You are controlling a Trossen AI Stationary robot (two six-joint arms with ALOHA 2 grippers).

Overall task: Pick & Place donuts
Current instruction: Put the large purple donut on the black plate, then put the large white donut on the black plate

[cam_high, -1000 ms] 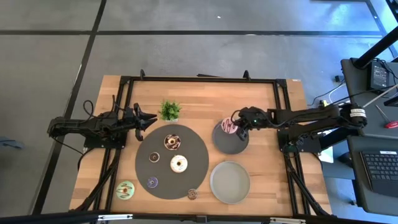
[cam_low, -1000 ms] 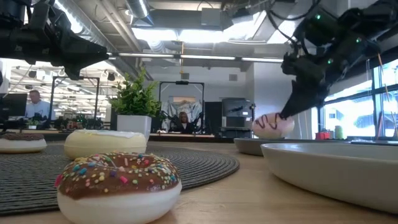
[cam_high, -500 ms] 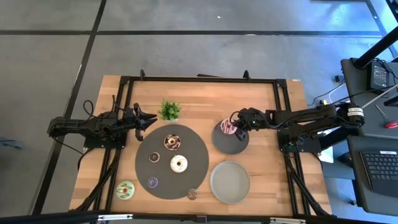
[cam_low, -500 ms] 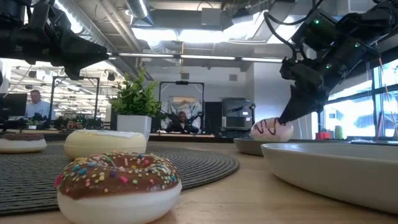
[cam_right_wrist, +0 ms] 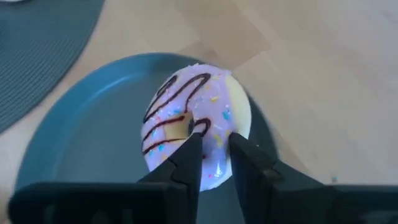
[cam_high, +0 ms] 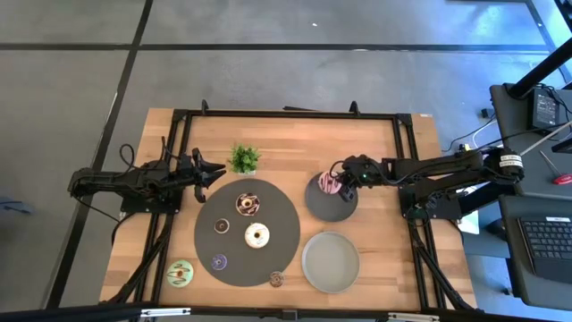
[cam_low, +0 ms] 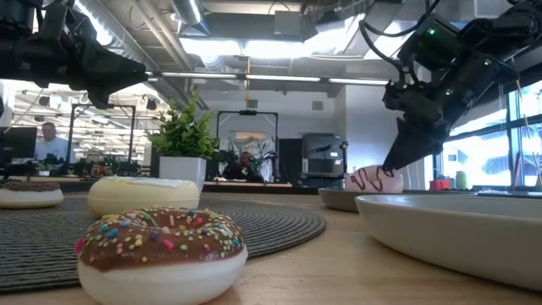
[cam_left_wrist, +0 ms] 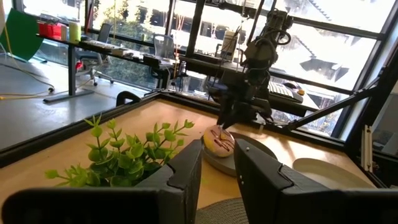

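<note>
- High view: my right gripper (cam_high: 344, 185) sits over the pink donut (cam_high: 329, 182) on the far grey plate (cam_high: 320, 204); left gripper (cam_high: 207, 173) waits beside the plant (cam_high: 243, 158).
- Low view: donut (cam_low: 373, 179) rests on the plate.
- Left wrist view: fingers (cam_left_wrist: 186, 171) parted, empty.
- Right wrist view: fingers (cam_right_wrist: 186, 163) straddle the donut's rim, loosening; I should spread fully, then lift straight.

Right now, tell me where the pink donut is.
In the high view, the pink donut lies on the upper grey plate, right of the round mat, at the right gripper.
</note>
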